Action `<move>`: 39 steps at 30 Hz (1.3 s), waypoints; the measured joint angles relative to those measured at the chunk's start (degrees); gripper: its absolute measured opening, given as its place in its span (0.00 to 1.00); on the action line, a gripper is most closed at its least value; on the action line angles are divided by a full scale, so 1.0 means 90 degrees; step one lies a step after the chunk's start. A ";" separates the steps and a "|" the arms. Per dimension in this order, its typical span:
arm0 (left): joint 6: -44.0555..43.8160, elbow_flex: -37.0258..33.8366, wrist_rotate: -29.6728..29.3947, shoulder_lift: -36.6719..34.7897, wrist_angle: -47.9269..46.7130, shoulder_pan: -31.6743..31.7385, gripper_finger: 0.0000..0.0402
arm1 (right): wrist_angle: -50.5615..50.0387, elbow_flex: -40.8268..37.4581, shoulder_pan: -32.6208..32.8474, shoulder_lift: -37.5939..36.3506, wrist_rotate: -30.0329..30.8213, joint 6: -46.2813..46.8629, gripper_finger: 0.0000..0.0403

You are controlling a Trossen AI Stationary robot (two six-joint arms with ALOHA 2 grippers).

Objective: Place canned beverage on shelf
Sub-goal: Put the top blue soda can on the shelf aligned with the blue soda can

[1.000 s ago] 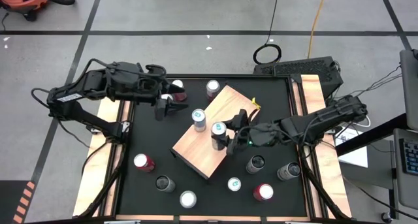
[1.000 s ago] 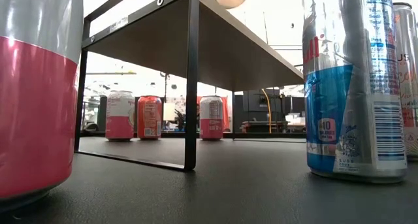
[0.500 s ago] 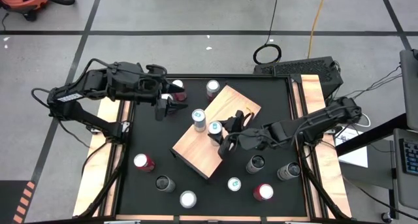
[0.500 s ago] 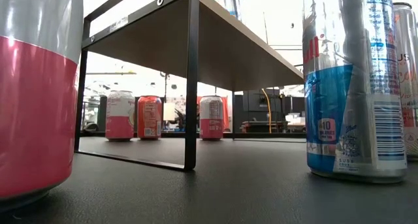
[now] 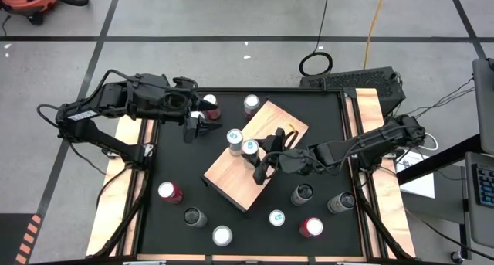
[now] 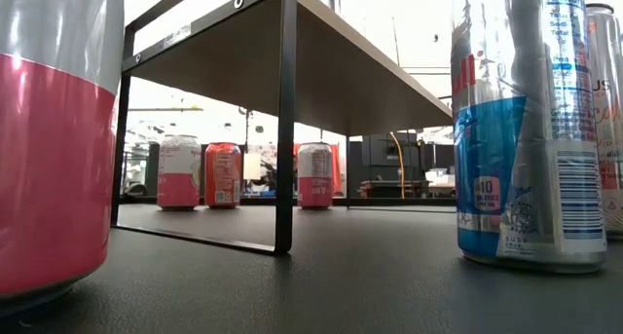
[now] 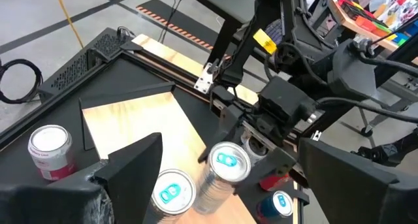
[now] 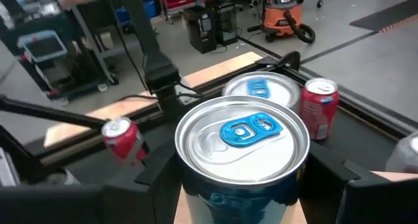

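Shelf (image 5: 231,176) near half bare

A silver can with a blue tab (image 5: 250,147) is standing upright on the tan wooden shelf (image 5: 231,176) at frame centre, touching another blue-tabbed can (image 5: 235,137).
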 joint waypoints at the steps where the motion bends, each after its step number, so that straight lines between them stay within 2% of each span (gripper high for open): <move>1: -0.0002 0.0000 0.0000 0.0000 0.0000 0.0000 0.89 | 0.0034 0.0002 0.0049 0.0018 0.0001 0.0034 0.53; 3: -0.0003 0.0000 0.0000 0.0000 0.0000 0.0000 0.89 | -0.0012 0.0002 0.0137 0.0033 0.0023 0.0048 0.53; 7: -0.0001 0.0000 0.0000 0.0000 0.0002 0.0000 0.89 | -0.0115 -0.0009 0.0295 0.0047 0.0540 0.0061 0.53; 11: -0.0001 0.0000 0.0000 0.0000 0.0002 0.0000 0.89 | 0.0423 -0.0533 0.0300 0.0048 0.1156 0.0256 0.53; 17: 0.0008 0.0000 0.0109 0.0000 0.0005 0.0000 0.89 | 0.1507 -0.0865 0.0288 -0.0013 0.0939 -0.0178 0.53; 23: 0.0046 0.0000 0.0134 0.0000 0.0002 0.0000 0.89 | 0.1491 -0.0877 0.0225 0.0009 0.0850 -0.0817 0.53; 33: 0.0060 0.0000 0.0143 0.0000 0.0005 0.0000 0.89 | 0.1472 -0.0877 -0.0011 0.0014 0.0272 -0.0844 0.53; 39: 0.0081 0.0000 0.0143 0.0000 0.0005 0.0000 0.89 | 0.1460 -0.0877 -0.0020 0.0060 0.0234 -0.0887 0.53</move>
